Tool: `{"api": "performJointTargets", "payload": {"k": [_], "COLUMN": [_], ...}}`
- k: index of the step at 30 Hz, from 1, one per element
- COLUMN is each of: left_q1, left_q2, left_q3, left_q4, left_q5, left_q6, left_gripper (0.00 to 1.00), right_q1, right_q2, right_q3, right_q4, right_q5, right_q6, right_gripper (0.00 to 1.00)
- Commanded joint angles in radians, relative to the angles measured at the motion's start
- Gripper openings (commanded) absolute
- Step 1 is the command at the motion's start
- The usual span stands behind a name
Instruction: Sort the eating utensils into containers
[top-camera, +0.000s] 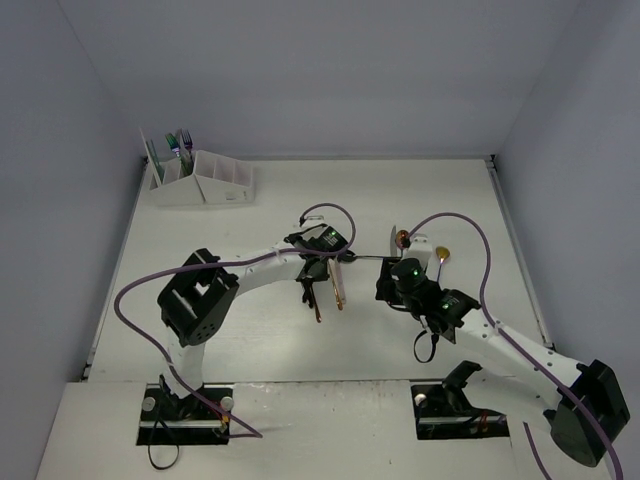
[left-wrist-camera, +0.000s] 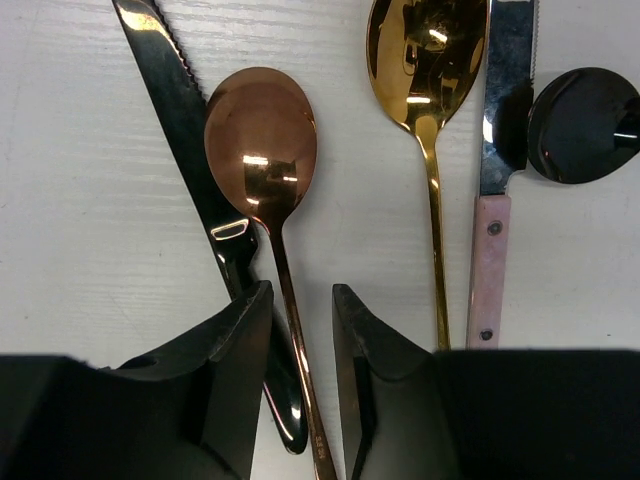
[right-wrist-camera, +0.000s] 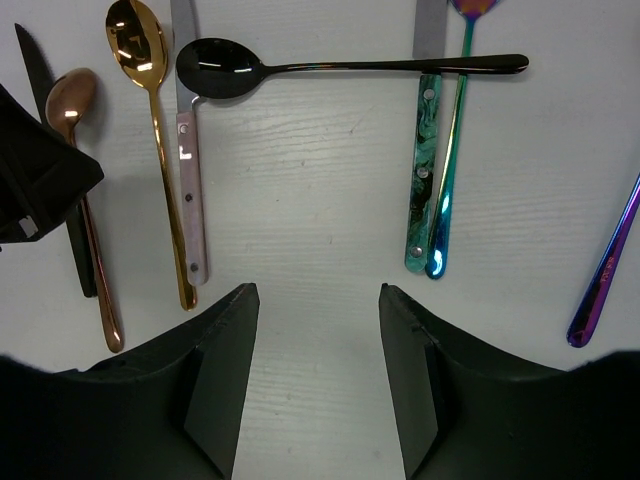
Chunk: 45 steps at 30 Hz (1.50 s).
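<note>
In the left wrist view, a copper spoon lies bowl away from me, with its handle running between the fingers of my left gripper. The jaws stand narrow around that handle, with bare table showing beside the right finger. A black knife passes by the left fingertip and ends between the fingers. A gold spoon, a pink-handled knife and a black spoon lie to the right. My right gripper hangs open over bare table. The containers stand far left with several utensils upright in them.
The right wrist view shows the black spoon lying across a teal-handled knife and a blue-teal utensil. A purple iridescent handle lies at the right edge. Grey walls enclose the white table.
</note>
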Motion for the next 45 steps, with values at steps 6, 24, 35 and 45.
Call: {"api": "performJointTargets", "payload": {"k": [6,24,35,45], "left_q1": [0.003,0.182,0.641,0.786], "left_q2": [0.026,-0.400,-0.335,-0.017], "left_q3": [0.090,0.108,0.219,0.544], "left_q4": [-0.028,0.162,0.450,0.647], "left_q5": [-0.042,-0.119,0.210,0.310], "left_q6": [-0.011,0.476,0.758,0.853], "left_gripper": [0.07,0.00,0.00,0.00], "right_q1": [-0.009,-0.017,-0.018,-0.021], "right_q2": [-0.018,-0.048,-0.093,-0.126], "right_q3": [-0.003,0.055,0.125,0.128], "right_q4": [0.025,0.025,0.025,0.040], "right_q5": [0.026,0.010,0.021,0.040], "right_q6": [0.008,-0.068,-0.144,-0.218], "right_gripper": [0.49,0.79,0.99,1.00]}}
